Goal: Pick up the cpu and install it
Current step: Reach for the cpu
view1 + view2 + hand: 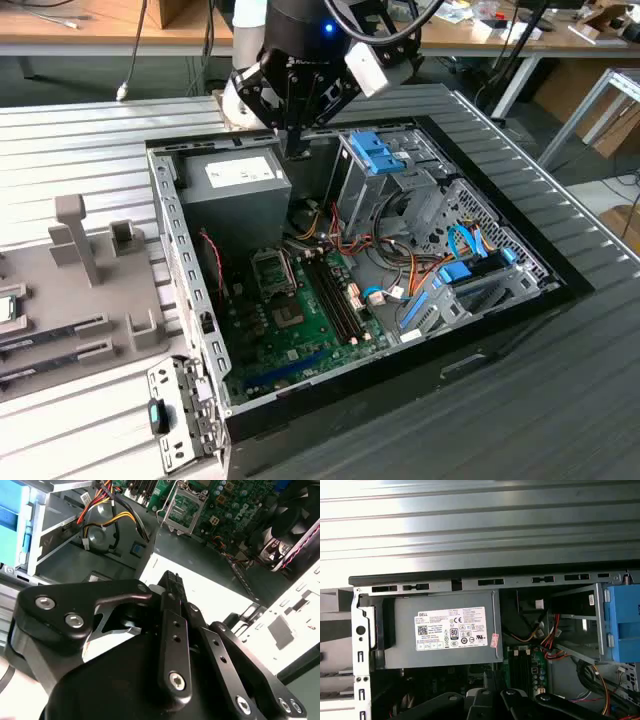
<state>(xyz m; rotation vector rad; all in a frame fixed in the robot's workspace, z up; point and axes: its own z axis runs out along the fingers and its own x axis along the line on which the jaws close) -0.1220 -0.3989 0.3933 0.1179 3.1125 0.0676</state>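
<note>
Note that the black gripper (296,152) hangs over the grey power-supply box (235,185), its fingers pressed together with nothing seen between them. The small silver-grey square cpu (6,310) appears to lie well toward the exterior view's left, on the grey tray (40,285).

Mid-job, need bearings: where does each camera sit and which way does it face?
Exterior view: off the arm, high, looking down into the open case; gripper hangs over the power supply.
First wrist view: on the arm, facing the labelled power supply; gripper links show.
Second wrist view: on the arm, past the gripper toward the socket.
Shared: power supply, gripper.
</note>
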